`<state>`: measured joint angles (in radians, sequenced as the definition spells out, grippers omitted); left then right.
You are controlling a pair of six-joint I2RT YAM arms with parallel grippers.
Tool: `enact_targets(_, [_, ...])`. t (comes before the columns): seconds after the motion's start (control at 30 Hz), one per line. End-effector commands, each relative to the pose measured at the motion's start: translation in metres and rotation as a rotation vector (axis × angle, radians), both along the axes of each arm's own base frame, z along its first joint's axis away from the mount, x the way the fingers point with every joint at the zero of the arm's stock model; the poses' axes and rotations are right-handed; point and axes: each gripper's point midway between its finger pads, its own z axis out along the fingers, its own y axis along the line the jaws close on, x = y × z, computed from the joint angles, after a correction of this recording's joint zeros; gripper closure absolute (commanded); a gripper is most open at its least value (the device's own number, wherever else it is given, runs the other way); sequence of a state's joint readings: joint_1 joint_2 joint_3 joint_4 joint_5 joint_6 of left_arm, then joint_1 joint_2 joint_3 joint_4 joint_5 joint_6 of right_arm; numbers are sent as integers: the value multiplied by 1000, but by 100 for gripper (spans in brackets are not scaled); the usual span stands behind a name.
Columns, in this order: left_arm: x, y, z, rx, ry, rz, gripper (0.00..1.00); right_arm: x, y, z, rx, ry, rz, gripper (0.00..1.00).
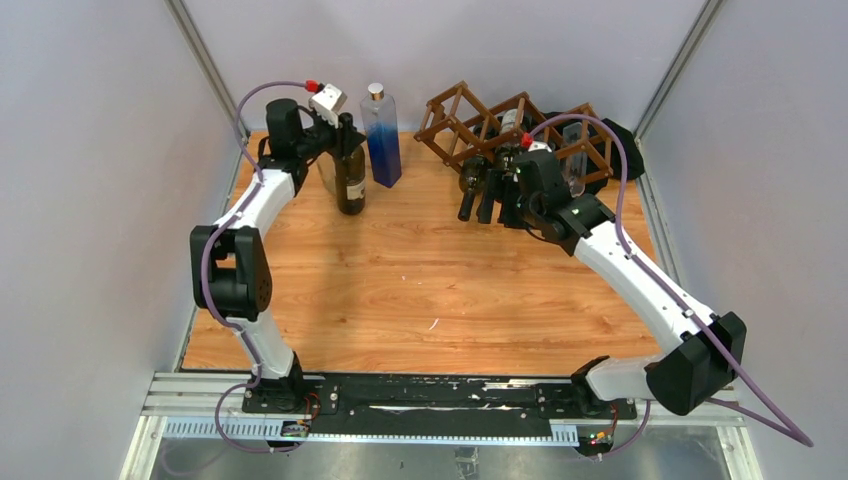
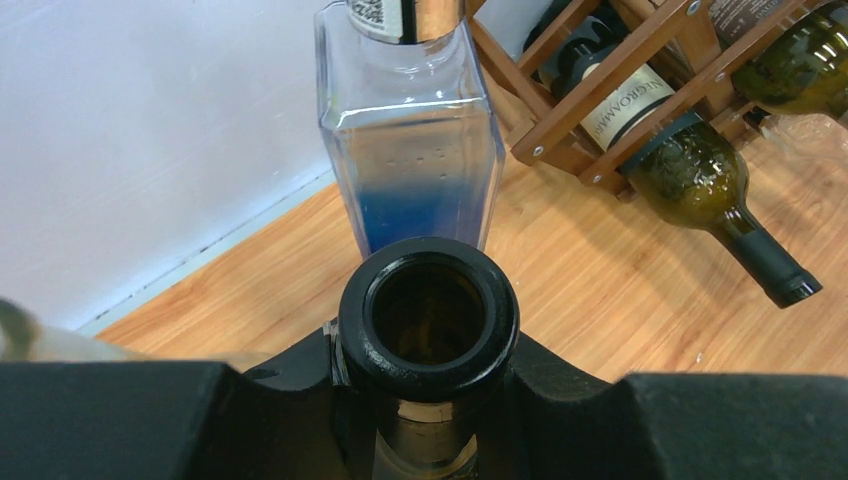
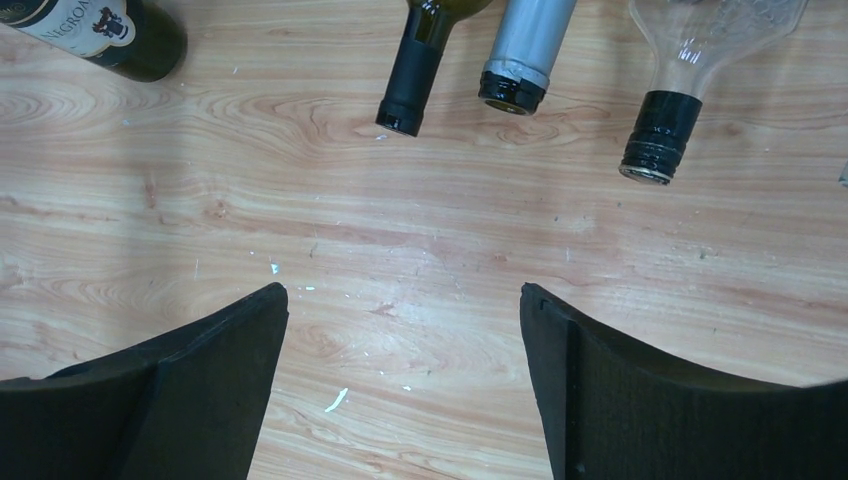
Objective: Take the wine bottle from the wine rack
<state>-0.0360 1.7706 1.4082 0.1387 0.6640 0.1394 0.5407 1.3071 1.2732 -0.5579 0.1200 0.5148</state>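
Note:
A dark wine bottle (image 1: 350, 182) stands upright on the table at the back left, off the rack. My left gripper (image 1: 338, 132) is shut on its neck just under the open mouth (image 2: 428, 315); the fingers (image 2: 250, 420) clasp it from both sides. The dark brown lattice wine rack (image 1: 500, 122) stands at the back right and shows in the left wrist view (image 2: 600, 75), with several bottles lying in its cells. My right gripper (image 1: 512, 208) hovers in front of the rack, open and empty (image 3: 403, 310), over bare table, short of the bottle necks.
A square clear bottle with blue liquid (image 1: 382, 135) stands right beside the held bottle (image 2: 415, 170). A dark green neck (image 3: 410, 85), a silver-capped neck (image 3: 525, 60) and a clear bottle's black cap (image 3: 658, 135) stick out of the rack. Grey walls enclose the table.

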Motion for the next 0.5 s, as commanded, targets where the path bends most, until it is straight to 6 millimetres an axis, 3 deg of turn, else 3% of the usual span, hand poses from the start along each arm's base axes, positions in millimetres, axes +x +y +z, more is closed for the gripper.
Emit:
enact_targets(0.0, [16, -7, 52, -10, -197, -5, 100, 0, -3, -1, 45, 3, -19, 10])
enact_targets(0.17, [16, -7, 44, -33, -170, 2, 97, 4, -4, -4, 48, 7, -28, 9])
enact_targets(0.2, [14, -8, 43, -40, -160, -1, 90, 5, -3, -3, 59, 10, -28, 8])
enact_targets(0.33, [4, -9, 35, -35, -145, -12, 78, 7, 0, -6, 87, 18, -29, 8])
enact_targets(0.47, [-6, -4, 26, -3, -147, -8, 54, 9, 0, -8, 90, 19, -32, 8])
